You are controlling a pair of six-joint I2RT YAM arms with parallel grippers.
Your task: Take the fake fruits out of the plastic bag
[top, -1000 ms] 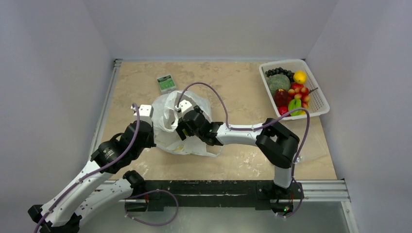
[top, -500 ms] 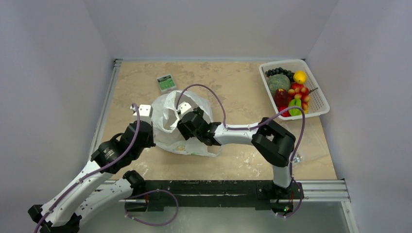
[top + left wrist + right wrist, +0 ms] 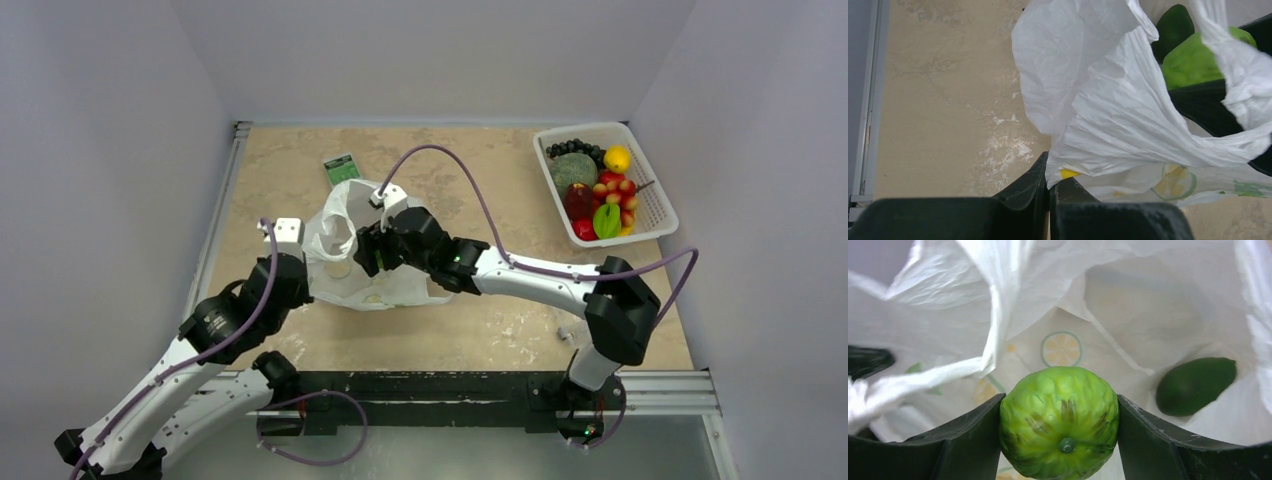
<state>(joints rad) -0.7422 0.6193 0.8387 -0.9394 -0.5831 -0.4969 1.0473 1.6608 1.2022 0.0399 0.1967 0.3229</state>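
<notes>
The white plastic bag (image 3: 395, 285) lies crumpled at the table's middle left, its mouth open. My left gripper (image 3: 1049, 172) is shut on the bag's (image 3: 1098, 100) rim, pinching a fold. My right gripper (image 3: 1059, 427) reaches inside the bag (image 3: 1148, 300) and is shut on a bumpy light green fake fruit (image 3: 1059, 415), both fingers pressed to its sides. A dark green oval fruit (image 3: 1195, 385) lies on the bag's floor to the right. The left wrist view shows the light green fruit (image 3: 1193, 62) and the dark one (image 3: 1173, 27) through the bag's mouth. From above, the right gripper (image 3: 365, 252) sits in the opening.
A white basket (image 3: 662, 215) at the back right holds several fake fruits. A small green-labelled box (image 3: 341, 170) lies just behind the bag. A small bit (image 3: 563, 330) lies on the table near the right arm's base.
The right jaws have narrowed onto the light green fruit. The right arm has swung its elbow to the right and its gripper has shifted back. The bag has shifted a little with it.
</notes>
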